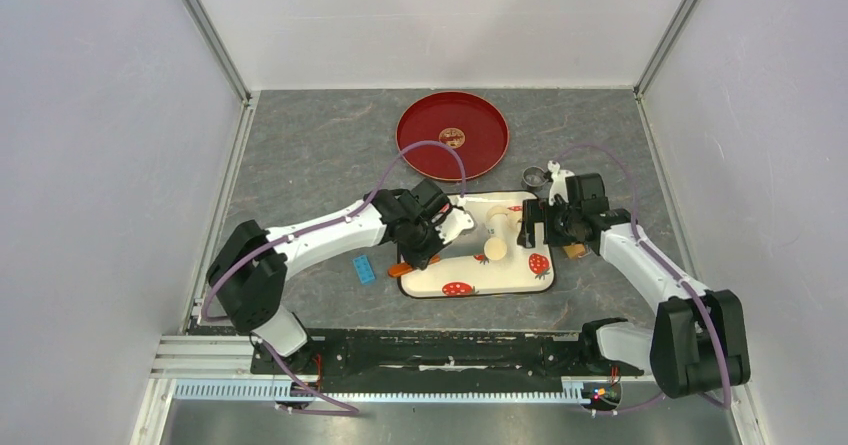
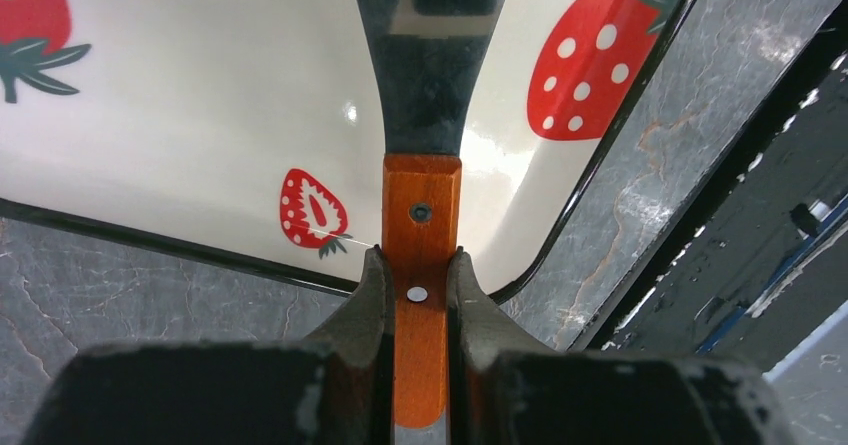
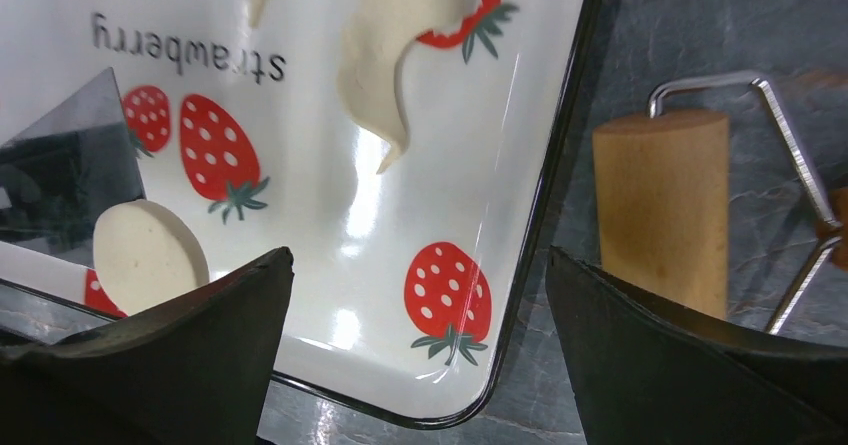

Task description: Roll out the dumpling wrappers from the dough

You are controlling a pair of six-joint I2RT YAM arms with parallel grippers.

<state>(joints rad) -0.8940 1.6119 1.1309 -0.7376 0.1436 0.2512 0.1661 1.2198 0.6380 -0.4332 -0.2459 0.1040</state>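
The pale cream round dough wrapper (image 3: 150, 255) lay flat by the dark-bladed, orange-handled spatula (image 2: 428, 85), which pointed straight out from the pinching left gripper (image 2: 418, 265); the right gripper (image 3: 420, 260) gaped wide.

A round red plate (image 1: 425, 110) lies at the far centre of the grey table (image 1: 320, 145). A small metal ring (image 1: 535, 176) sits near its right edge. A blue block (image 1: 364, 269) lies left of the strawberry-print tray (image 1: 500, 277).

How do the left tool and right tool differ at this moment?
The left tool is shut on a scraper by its orange handle; the right tool stands wide open, holding nothing. The left tool sits over the strawberry tray's rim; the right tool straddles its corner. Both hang low at the same tray.
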